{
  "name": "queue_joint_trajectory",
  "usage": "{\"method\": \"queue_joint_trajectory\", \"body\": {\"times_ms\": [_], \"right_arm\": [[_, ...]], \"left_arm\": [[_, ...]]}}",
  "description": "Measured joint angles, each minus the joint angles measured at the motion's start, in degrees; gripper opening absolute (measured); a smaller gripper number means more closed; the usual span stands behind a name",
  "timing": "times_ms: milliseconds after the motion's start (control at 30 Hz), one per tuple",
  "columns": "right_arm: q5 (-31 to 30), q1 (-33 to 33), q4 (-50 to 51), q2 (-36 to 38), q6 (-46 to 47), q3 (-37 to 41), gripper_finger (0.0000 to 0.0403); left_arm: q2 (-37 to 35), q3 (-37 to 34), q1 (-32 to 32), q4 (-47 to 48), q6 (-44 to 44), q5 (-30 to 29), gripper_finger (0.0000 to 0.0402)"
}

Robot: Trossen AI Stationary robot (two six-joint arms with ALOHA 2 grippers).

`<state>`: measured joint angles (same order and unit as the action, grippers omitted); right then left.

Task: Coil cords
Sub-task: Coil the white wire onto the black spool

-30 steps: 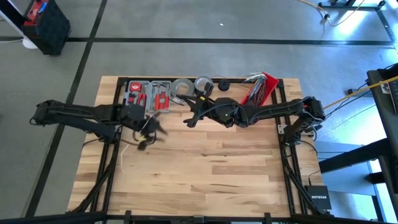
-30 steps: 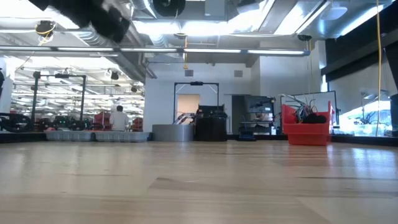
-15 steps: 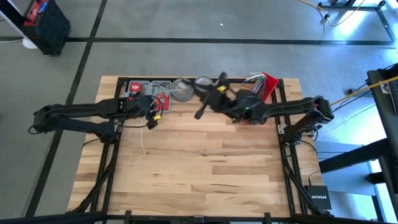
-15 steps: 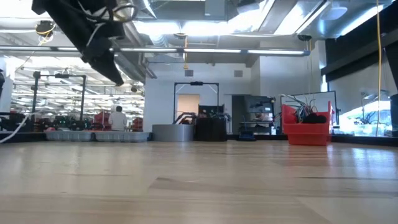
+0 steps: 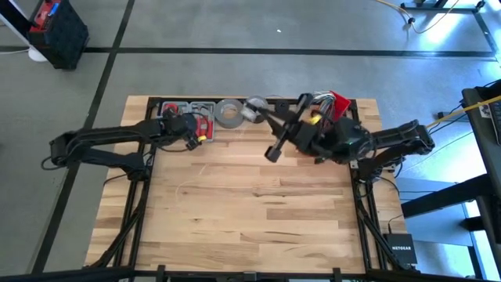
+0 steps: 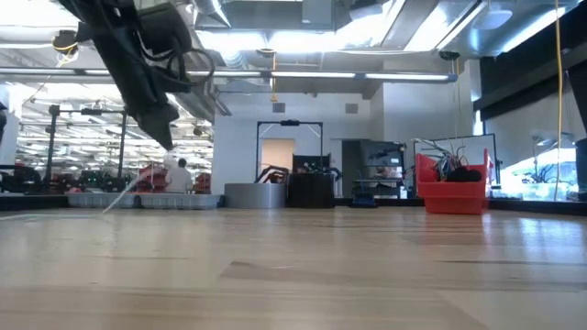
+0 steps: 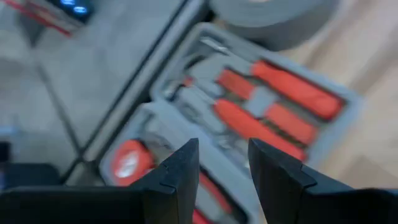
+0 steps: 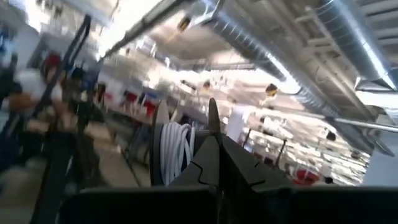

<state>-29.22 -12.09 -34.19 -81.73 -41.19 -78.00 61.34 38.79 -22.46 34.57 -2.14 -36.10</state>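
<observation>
My left gripper [image 5: 196,137] hangs over the grey tool tray [image 5: 184,117] at the table's far left; in its wrist view the fingers [image 7: 224,149] stand a little apart with only the tray behind them. A thin white cord [image 6: 133,183] slants from its tip [image 6: 168,142] down to the table, where a faint loop lies [image 5: 186,186]. My right gripper [image 5: 272,151] is raised above the table's far middle, tipped toward the ceiling and shut [image 8: 214,146], with a bundle of white cord loops [image 8: 176,149] beside it. The black puck and the dark cord are in view. My left gripper: the white cord [image 6: 156,163] runs down from its tip, slack, with its lower part on the table. No cord shows between the fingers in the wrist view, so I cannot tell how, or whether, it touches. My right gripper carries several white cord loops [image 8: 180,155] close beside its shut fingers, lifted clear of the table. The fingers themselves hide where they meet the cord.
A grey tape roll [image 5: 229,112], a second pale roll [image 5: 254,104], a black roll [image 5: 279,106] and a red bin of cables [image 5: 329,110] line the far edge. The wooden table [image 5: 258,219] spreads toward the near edge.
My left gripper has gone toward the far edge and a little left, to above the tool tray, and shows lower in the low view. The cord's part on the table has slid rightward and farther. My right gripper has gone toward the right edge.
</observation>
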Motion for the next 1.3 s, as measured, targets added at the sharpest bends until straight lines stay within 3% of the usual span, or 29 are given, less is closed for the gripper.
{"method": "queue_joint_trajectory", "body": {"times_ms": [100,200,400,533,733,1033,1300], "right_arm": [[-3.1,-1.6,7.0,0.0,-0.9,0.0,0.0005],[-5.0,-1.9,15.5,-0.1,2.6,0.0,0.0005],[-7.2,0.2,28.9,-1.9,11.3,0.1,0.0005],[-5.6,3.1,30.1,-5.2,14.5,0.1,0.0005],[-0.6,7.8,24.1,-11.5,15.7,0.1,0.0005],[0.7,9.9,18.6,-18.1,15.5,0.2,0.0005],[1.4,10.2,-15.1,-18.1,15.5,14.2,0.0005]], "left_arm": [[-2.6,0.0,-0.5,-0.2,0.7,-4.3,0.0131],[-6.8,0.0,0.6,-4.4,1.3,-3.0,0.0131],[-12.7,0.0,7.5,-17.2,5.5,20.4,0.0131],[-12.0,-3.0,13.0,-30.2,8.9,29.1,0.0131],[-8.1,-5.5,16.2,-43.5,12.9,30.2,0.0131],[-2.7,-5.5,16.1,-47.5,12.7,29.7,0.0131],[-0.8,-5.5,16.1,-47.7,12.0,29.4,0.0131]]}}
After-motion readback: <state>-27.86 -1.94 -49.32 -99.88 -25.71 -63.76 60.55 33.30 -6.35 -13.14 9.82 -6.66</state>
